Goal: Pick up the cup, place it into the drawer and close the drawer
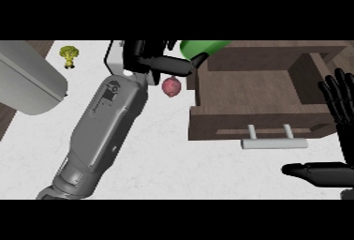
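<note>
Left hand, nearest, curls round the green cup at the drawer's far-left corner. Released here, the cup could strike the drawer wall and topple outside. Right hand rests open right of the drawer.

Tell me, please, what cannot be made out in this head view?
Head view:
green cup: cut off by the upper edge; left hand covers its left side.
right hand: partly beyond the right edge.
grey object at left: cut off, kind unclear.
yellow-green item: too small to name.
</note>
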